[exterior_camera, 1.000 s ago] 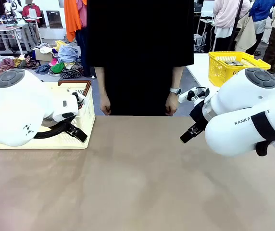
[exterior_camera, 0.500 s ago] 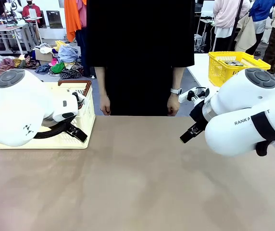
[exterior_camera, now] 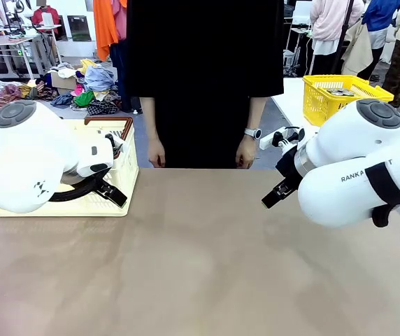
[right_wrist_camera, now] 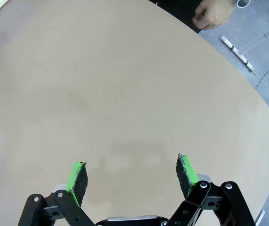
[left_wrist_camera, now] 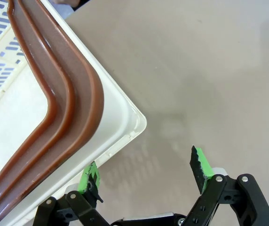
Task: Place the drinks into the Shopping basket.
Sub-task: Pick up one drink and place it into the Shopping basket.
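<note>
The drinks are out of view. The cream-white Shopping basket [exterior_camera: 119,183] with a brown rim stands at the table's left side, partly hidden behind my left arm. In the left wrist view its corner [left_wrist_camera: 125,123] and brown handles [left_wrist_camera: 73,89] lie just ahead of my left gripper [left_wrist_camera: 146,170]. That gripper is open, with one green pad [left_wrist_camera: 91,175] at the basket's outer wall and nothing between the pads. My right gripper [right_wrist_camera: 131,176] is open over bare table, with nothing held.
A person in black stands at the far edge, hands [exterior_camera: 156,151] hanging at the table's rim; one hand [right_wrist_camera: 211,16] appears in the right wrist view. A yellow mesh basket [exterior_camera: 340,94] sits on another table at back right. The brown tabletop [exterior_camera: 200,259] lies between the arms.
The person's hands have shifted slightly inward. Neither arm has moved.
</note>
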You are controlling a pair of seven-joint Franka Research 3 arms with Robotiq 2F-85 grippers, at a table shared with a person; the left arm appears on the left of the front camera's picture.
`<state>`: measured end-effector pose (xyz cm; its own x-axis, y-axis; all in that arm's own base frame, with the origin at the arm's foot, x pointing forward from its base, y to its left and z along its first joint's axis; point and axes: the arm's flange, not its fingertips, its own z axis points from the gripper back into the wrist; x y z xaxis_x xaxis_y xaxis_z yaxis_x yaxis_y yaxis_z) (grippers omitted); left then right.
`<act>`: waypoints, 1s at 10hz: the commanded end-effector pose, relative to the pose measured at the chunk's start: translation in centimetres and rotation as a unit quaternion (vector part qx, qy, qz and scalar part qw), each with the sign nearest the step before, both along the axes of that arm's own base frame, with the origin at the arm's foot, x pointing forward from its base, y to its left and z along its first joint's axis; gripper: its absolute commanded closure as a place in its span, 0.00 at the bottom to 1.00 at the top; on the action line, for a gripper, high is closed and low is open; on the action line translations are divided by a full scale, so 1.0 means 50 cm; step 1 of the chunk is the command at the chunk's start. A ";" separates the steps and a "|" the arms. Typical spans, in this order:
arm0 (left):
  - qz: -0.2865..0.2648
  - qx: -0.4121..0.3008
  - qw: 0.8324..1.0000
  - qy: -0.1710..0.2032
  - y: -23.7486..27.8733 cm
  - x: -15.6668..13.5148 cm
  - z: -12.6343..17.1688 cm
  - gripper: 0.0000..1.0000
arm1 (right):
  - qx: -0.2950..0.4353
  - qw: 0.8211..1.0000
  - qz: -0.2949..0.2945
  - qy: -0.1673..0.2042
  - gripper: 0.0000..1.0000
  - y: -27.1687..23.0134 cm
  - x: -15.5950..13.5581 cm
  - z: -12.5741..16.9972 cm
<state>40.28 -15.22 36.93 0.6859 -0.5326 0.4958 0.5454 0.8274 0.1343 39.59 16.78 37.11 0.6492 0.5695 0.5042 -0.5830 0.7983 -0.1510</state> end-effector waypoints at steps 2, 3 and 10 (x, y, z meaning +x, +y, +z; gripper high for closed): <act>0.000 0.000 1.000 0.000 0.001 0.000 0.000 0.00 | 0.000 1.000 0.000 0.000 0.00 0.000 0.000 0.000; 0.000 0.000 1.000 0.000 0.001 0.000 0.000 0.00 | 0.000 1.000 0.000 0.000 0.00 0.000 0.000 0.000; -0.063 -0.274 0.906 0.318 0.036 -0.078 0.116 0.00 | 0.328 0.866 -0.026 0.377 0.00 -0.180 -0.059 0.101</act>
